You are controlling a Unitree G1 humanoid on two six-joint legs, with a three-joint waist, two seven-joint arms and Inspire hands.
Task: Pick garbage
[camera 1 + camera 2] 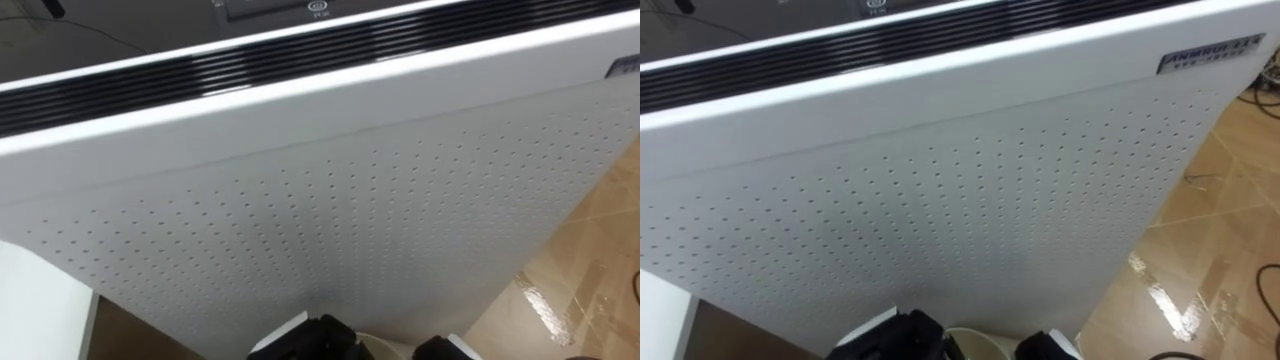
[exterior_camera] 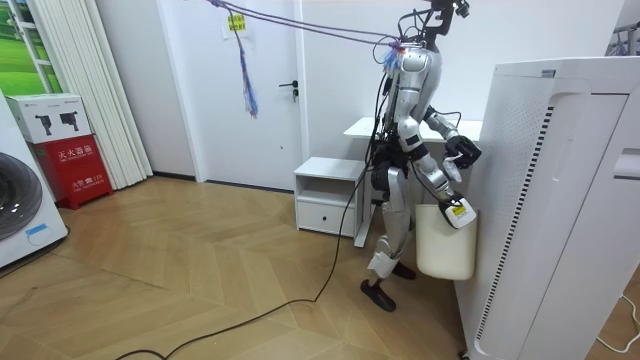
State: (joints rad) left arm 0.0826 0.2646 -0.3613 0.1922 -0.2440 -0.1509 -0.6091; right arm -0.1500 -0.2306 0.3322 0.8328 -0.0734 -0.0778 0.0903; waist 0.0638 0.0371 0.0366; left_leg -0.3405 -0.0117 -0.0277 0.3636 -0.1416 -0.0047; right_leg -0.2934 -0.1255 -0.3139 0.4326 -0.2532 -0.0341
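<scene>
Wooden floor (image 2: 200, 260) ends at a tall white perforated appliance (image 1: 350, 220), where the robot stands with left hand (image 1: 320, 338) and right hand (image 1: 440, 350) at a cream bin (image 2: 445, 250), probably ready for garbage; finger positions and contents I cannot tell.

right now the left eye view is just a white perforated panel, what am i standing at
observer: A tall white appliance. The room view has you close against its side, facing it.
operator: any bin near me
observer: Yes, a white bin by your legs, between you and the appliance.
operator: where are my hands
observer: One hand is down at the bin's rim.
</scene>
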